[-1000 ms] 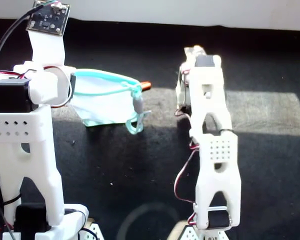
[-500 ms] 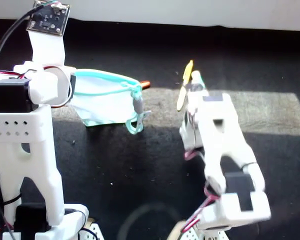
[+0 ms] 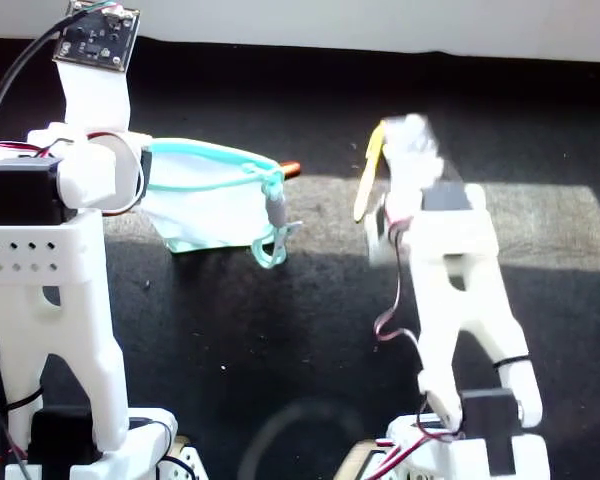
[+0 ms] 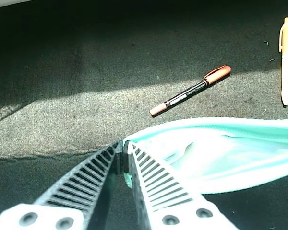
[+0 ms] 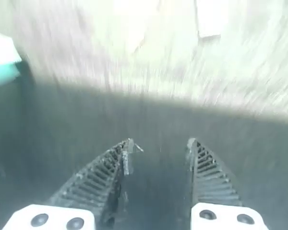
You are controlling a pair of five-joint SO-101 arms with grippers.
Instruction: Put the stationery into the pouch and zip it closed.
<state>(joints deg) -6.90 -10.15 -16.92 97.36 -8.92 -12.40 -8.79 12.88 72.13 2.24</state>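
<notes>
— Pincer by pincer, then: what is the left pincer (image 4: 123,146) doing?

— It is clamped on the teal rim of the pouch (image 4: 221,153), at the pouch's left end. Its two ribbed fingers are pressed together, with the fabric pinched between them.

— And the arm behind it?

— The left arm (image 3: 50,300) stands tall at the left of the bench (image 3: 230,330), its upper part bent over toward the pouch.

— Where does the pouch sit?

— It lies left of centre, where the sunlit band meets the shade, and its mouth is open. The zip pull (image 3: 275,215) hangs at its right end.

— What about the right pincer (image 5: 159,146)?

— That one is open, fingers well apart, nothing between them, and dark bench beneath. The right arm (image 3: 460,290) rises from its base at the near right and leans far and slightly left. Its wrist end is blurred.

— Which stationery is out?

— A marker (image 4: 189,91) with a reddish cap lies on the bench just beyond the pouch's far edge. An orange-yellow pen (image 3: 370,180) lies in the sunlit band, right of the pouch and just left of the right arm's wrist. Both are outside the pouch.
</notes>
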